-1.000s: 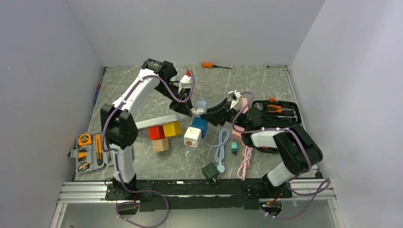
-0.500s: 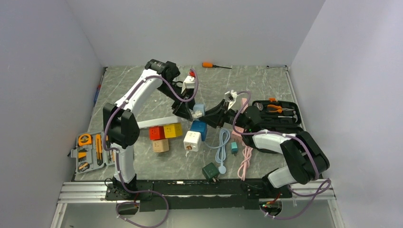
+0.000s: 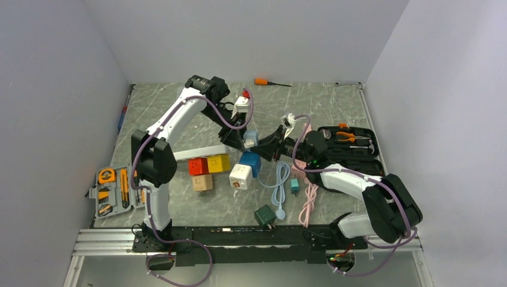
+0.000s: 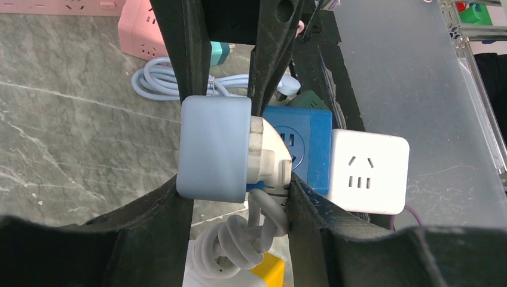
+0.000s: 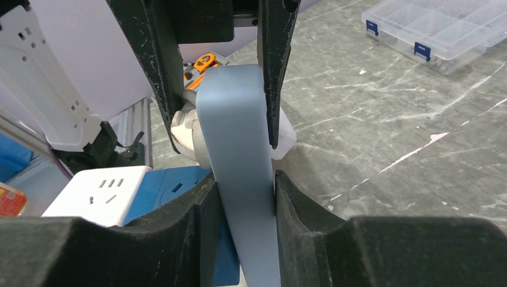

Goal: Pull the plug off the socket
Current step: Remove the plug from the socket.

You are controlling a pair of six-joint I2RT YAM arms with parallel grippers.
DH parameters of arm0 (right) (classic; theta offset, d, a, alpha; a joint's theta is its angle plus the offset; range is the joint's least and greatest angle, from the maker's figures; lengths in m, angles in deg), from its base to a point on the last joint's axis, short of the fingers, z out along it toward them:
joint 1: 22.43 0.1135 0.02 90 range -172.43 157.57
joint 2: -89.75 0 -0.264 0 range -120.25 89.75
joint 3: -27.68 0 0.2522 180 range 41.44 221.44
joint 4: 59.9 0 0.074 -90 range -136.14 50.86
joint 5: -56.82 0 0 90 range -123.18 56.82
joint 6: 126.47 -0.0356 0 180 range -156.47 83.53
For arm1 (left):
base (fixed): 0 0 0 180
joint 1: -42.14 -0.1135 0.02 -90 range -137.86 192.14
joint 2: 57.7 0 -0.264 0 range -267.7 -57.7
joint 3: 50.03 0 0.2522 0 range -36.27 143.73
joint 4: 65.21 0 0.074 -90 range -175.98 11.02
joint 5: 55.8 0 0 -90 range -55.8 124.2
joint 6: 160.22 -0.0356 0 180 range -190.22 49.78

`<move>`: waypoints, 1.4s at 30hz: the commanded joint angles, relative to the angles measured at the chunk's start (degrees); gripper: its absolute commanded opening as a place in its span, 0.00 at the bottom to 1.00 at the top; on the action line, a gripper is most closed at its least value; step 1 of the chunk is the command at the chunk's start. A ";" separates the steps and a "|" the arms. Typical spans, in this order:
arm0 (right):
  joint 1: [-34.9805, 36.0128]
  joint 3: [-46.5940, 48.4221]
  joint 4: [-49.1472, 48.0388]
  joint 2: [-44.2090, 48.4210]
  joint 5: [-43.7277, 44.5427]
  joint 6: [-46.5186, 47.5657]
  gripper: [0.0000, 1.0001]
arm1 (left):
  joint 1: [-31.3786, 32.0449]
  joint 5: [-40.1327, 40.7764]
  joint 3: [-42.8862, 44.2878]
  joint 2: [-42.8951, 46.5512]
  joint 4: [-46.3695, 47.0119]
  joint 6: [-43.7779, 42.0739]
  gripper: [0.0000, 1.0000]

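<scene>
My left claw stands spread around the white plug and pale blue socket together; I cannot tell if it pinches. The plug sits seated. My right claw clamps the socket. Next, I judge: grip the plug alone, pull straight apart.

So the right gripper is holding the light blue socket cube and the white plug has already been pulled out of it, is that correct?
Not quite: the white plug is still seated in the light blue socket cube, its face flush against the cube's side, as the left wrist view shows. The rest stands: the right gripper does hold that cube, its fingers clamped on the cube's two sides.
</scene>
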 commanded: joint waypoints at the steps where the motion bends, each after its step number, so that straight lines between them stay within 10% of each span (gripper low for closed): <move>1: 2.49 5.48 -1.66 3.22 1.20 3.14 0.00 | 0.58 -1.56 1.22 0.38 1.17 -0.71 0.23; 5: 3.76 5.66 -2.42 1.96 2.12 2.72 0.00 | 0.65 -3.28 2.58 0.10 -0.19 -1.28 0.15; 10: 4.00 4.85 -6.25 -1.26 1.93 0.65 0.44 | 0.68 -4.23 2.58 0.41 -1.89 -2.23 0.10; 15: 5.49 4.26 -8.96 -4.40 2.47 1.15 0.54 | 0.42 -5.60 2.42 1.52 -1.68 -2.03 0.09; 27: 5.51 2.08 -4.08 -1.53 3.49 4.89 0.00 | -2.26 -6.31 2.99 1.67 -3.04 -3.23 0.08; 35: 4.92 3.62 -1.93 0.61 3.78 5.52 0.00 | -2.36 -3.14 0.33 3.37 -2.30 -2.91 0.76; 42: 4.09 2.70 0.77 3.85 4.80 7.93 0.00 | -4.91 -0.01 0.34 4.61 -3.07 -3.90 0.84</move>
